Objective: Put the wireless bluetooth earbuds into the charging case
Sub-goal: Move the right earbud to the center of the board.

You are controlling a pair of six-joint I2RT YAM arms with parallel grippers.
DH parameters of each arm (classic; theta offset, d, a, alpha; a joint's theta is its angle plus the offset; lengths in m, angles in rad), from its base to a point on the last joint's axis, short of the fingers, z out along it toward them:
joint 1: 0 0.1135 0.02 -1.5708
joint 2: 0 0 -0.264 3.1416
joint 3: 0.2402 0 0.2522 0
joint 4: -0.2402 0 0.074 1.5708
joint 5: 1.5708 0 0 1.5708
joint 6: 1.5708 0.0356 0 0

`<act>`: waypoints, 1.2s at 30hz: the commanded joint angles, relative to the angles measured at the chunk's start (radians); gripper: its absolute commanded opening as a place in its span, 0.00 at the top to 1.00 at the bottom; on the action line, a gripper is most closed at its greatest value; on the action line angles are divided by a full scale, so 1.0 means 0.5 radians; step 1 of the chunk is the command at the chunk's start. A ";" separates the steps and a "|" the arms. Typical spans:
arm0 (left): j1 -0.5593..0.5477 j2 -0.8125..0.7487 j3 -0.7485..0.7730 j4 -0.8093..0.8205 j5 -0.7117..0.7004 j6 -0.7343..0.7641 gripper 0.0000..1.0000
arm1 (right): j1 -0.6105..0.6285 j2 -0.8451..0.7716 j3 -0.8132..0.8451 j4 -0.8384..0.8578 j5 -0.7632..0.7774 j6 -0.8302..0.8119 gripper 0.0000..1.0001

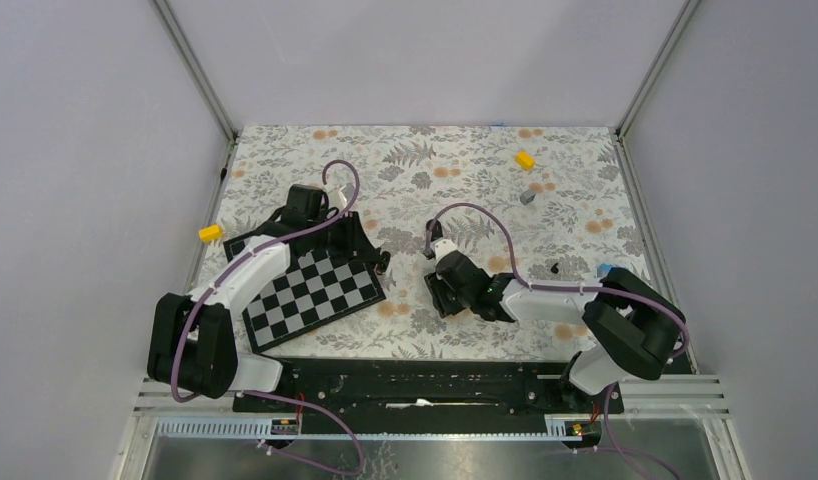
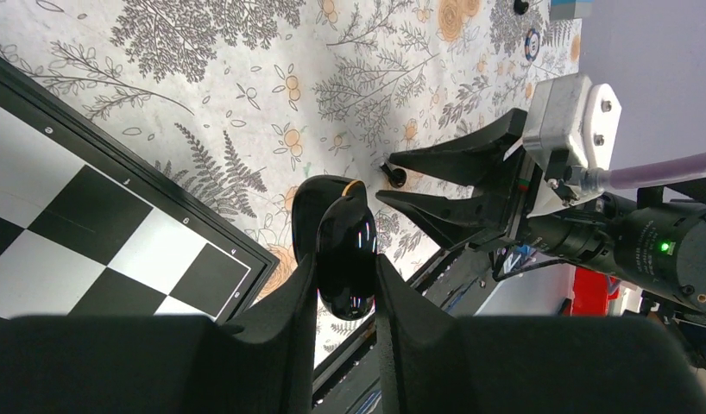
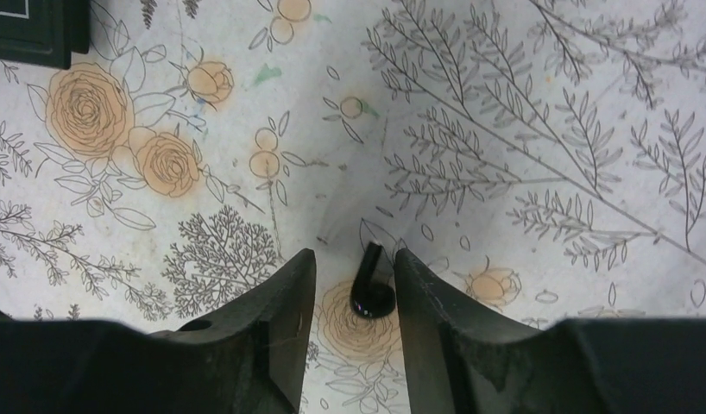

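Observation:
My left gripper (image 2: 345, 263) is shut on the charging case (image 2: 343, 233), a glossy black pebble held above the tablecloth beside the chessboard corner; in the top view it shows as a dark lump (image 1: 382, 262). One black earbud (image 3: 372, 290) lies on the cloth between the fingers of my right gripper (image 3: 354, 259), close against the right finger, with a gap to the left one. The jaws stand open around it. In the left wrist view the same earbud (image 2: 393, 176) sits at the right gripper's fingertips (image 2: 394, 194). A second small black earbud (image 1: 553, 268) lies further right.
A black-and-white chessboard (image 1: 310, 295) lies left of centre under the left arm. Yellow blocks sit at the back right (image 1: 525, 160) and left edge (image 1: 211, 233), with a grey block (image 1: 527, 197) and a blue item (image 1: 603, 270) on the right. Walls and metal posts enclose the table.

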 commanded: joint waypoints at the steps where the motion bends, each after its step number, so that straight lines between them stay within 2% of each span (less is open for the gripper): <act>1: 0.007 -0.010 0.107 0.110 -0.022 -0.019 1.00 | 0.014 -0.141 -0.082 -0.004 0.026 0.152 0.53; 9: -0.018 0.040 0.124 0.132 -0.028 -0.037 1.00 | 0.013 -0.253 -0.143 -0.194 0.197 0.227 0.47; 23: -0.053 0.063 0.142 0.152 -0.024 -0.063 1.00 | -0.019 -0.334 -0.143 -0.307 0.549 0.382 0.48; 36: -0.062 0.064 0.132 0.166 -0.007 -0.073 1.00 | -0.050 -0.474 -0.089 -0.294 0.296 0.539 0.49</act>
